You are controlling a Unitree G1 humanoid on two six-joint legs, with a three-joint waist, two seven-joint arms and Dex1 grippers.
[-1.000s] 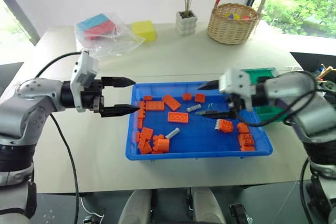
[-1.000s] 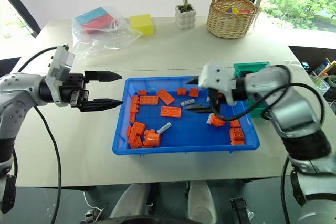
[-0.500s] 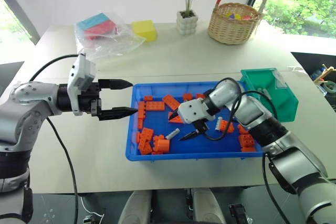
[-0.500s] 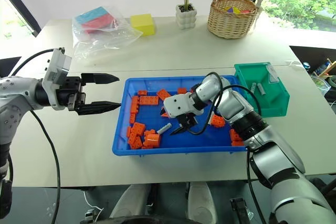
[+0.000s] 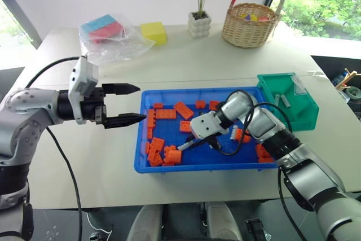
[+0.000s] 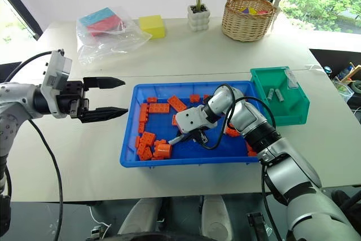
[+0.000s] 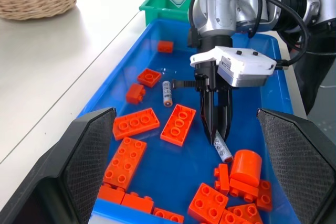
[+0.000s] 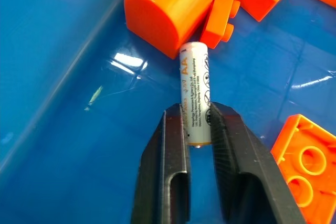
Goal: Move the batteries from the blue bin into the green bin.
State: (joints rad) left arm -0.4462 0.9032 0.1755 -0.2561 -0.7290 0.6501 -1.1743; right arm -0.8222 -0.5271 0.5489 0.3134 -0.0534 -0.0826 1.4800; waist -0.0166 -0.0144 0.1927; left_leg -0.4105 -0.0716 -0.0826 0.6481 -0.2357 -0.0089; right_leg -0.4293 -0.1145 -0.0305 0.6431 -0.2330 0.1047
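Between my right gripper's [image 8: 198, 124] two black fingers sits one battery [image 8: 194, 99], its lower end pinched from both sides while the rest sticks out toward a rounded orange brick [image 8: 170, 4] just beyond it. My fingers have closed onto it down on the floor of the blue bin [image 5: 169, 165], near the bin's front left part, where a cluster of orange bricks [image 5: 159, 152] lies beside it. A second battery [image 7: 167, 93] lies loose farther back on the blue floor, between a small orange brick [image 7: 135, 94] and an upturned orange brick [image 7: 178, 124]. More orange bricks are scattered over the tray, several along its left wall and a few toward its right end.

My left gripper [image 5: 131, 104] hangs just outside the bin's left wall, pointing toward it, fingers spread wide apart and holding nothing.

Off the bin's far right corner stands the green bin [image 6: 296, 114], touching or almost touching the blue one; two batteries [image 6: 274, 94] already lie inside it.

Farther back on the pale table [image 5: 186, 60] are a wicker basket [image 5: 248, 23], a small potted plant [image 5: 198, 21], a yellow block [image 5: 154, 32] and a clear plastic bag [image 5: 110, 38] with coloured pieces in it.
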